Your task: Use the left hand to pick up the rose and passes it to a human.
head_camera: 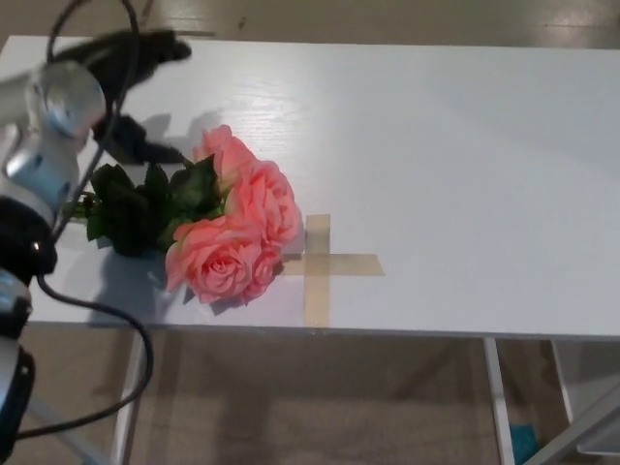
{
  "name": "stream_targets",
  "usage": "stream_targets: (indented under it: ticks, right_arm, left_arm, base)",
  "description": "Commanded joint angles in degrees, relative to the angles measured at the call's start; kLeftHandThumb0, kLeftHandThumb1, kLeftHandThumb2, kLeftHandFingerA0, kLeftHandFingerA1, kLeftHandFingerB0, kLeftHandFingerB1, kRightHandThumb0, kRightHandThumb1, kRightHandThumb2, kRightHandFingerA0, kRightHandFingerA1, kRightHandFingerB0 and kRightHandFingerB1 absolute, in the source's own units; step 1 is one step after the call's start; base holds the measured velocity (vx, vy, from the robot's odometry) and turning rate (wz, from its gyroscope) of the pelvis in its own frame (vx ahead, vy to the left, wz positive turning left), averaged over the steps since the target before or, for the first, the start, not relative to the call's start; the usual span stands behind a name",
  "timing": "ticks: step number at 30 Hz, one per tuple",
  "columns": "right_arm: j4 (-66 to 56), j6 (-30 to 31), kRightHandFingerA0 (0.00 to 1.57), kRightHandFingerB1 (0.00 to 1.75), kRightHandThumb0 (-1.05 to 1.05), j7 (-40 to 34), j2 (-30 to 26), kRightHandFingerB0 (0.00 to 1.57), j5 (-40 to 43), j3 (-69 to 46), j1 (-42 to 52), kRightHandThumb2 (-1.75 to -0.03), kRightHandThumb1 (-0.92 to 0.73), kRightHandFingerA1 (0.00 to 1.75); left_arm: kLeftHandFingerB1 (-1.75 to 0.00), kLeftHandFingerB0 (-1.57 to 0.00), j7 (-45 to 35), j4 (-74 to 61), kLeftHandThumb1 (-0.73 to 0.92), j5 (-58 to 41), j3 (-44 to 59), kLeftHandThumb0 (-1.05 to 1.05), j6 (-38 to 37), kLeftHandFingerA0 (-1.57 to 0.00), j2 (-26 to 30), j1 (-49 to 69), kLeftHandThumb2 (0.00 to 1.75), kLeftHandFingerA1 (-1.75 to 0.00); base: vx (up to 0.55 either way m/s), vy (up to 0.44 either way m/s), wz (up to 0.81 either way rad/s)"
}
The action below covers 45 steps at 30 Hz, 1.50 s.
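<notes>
White table [465, 145], tape cross [320, 266], beige floor [387, 19]

Rose [232, 232]: a small bunch of pink to salmon blooms, one large open flower lowest and nearest the front edge, two or three more stacked behind it toward the far side. Petals full and layered. Dark green leaves spread from the left of the blooms. Lies on its side on the white tabletop [446, 145], near the front left, blooms pointing right, leaves left. The rightmost petals lie just beside a tan tape cross [320, 266]. Shadow falls beneath and behind it.
</notes>
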Motion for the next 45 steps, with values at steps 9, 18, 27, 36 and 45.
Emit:
stream_targets:
  ticks: [9, 18, 27, 36, 45]
  right_arm:
    - [0.2, 0.0, 0.62, 0.31, -0.57, 0.1, -0.6, 0.31, -0.4, 0.3, 0.2, -0.64, -0.8, 0.58]
    - [0.2, 0.1, 0.63, 0.31, -0.57, 0.6, -0.6, 0.31, -0.1, 0.1, 0.2, -0.64, -0.8, 0.58]
    - [0.1, 0.3, 0.63, 0.31, -0.57, 0.7, -0.4, 0.32, 0.2, -0.2, 0.1, -0.64, -0.8, 0.58]
    - [0.2, 0.5, 0.63, 0.31, -0.57, 1.2, -0.4, 0.32, 0.2, -0.4, -0.1, -0.64, -0.8, 0.58]
    - [0.1, 0.6, 0.62, 0.31, -0.57, 1.4, -0.2, 0.32, 0.2, -0.8, -0.4, -0.64, -0.8, 0.57]
  left_arm:
    - [-0.47, 0.0, -3.7, -1.8, 0.21, 0.6, 1.6, -0.28, 1.0, 0.0, 3.4, -1.6, 0.8, -0.48]
    - [-0.34, -0.09, -3.2, 0.9, 0.38, 2.1, -0.6, -0.54, 0.8, -0.07, 3.6, -1.4, 0.65, -0.3]
    - [-0.3, -0.08, -7.6, 8.6, 0.37, 5.2, -7.5, -0.52, 0.0, -0.08, 2.5, -3.5, 0.71, -0.24]
    - [-0.33, -0.04, -8.2, 12.1, 0.34, 4.6, -9.1, -0.48, -1.2, -0.04, 1.2, -3.3, 0.73, -0.27]
    - [-0.26, -0.09, -5.8, 13.1, 0.39, 3.6, -8.6, -0.48, -0.2, -0.04, -2.7, 2.0, 0.52, -0.25]
  base:
    - [0.0, 0.0, 0.0]
    - [0.0, 0.0, 0.0]
    - [0.0, 0.0, 0.0]
    - [0.0, 0.0, 0.0]
    - [0.0, 0.0, 0.0]
